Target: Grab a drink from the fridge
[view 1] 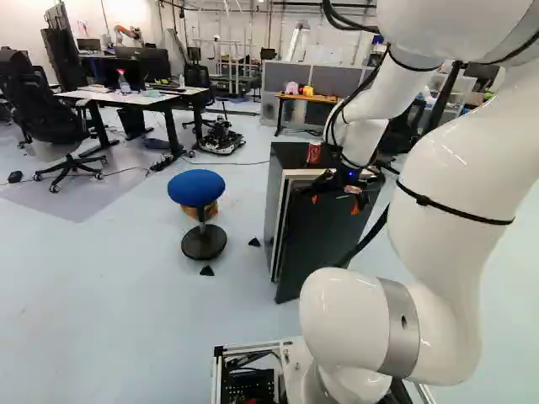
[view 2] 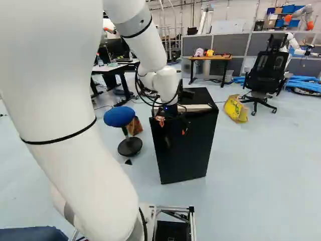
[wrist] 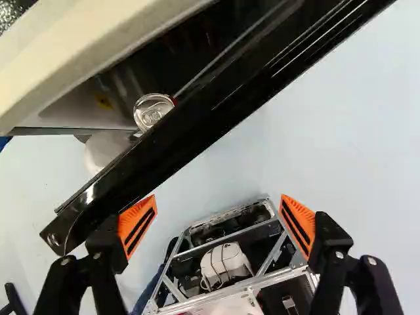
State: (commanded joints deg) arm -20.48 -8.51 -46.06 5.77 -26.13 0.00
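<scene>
Orange pads (wrist: 137, 226) face each other across a wide gap in my gripper (wrist: 218, 220), and I have nothing clasped between them. Just beside one pad runs the edge of the black fridge door (wrist: 164, 144) — ajar, with an opening between it and the pale rim (wrist: 85, 56) of the fridge body. Inside that opening I see the top of a drink can (wrist: 153, 110), partly behind the door's edge; it may sit on the door's inner shelf, though it is dark in there and I cannot be certain. Farther out, a red can (view 1: 314, 152) stands on top of the fridge (view 1: 289, 156), likely not the one I am after. So the door is part open, the drink ungrasped — I judge that widening the gap, reaching in, closing on a can and lifting it out all remain.
</scene>
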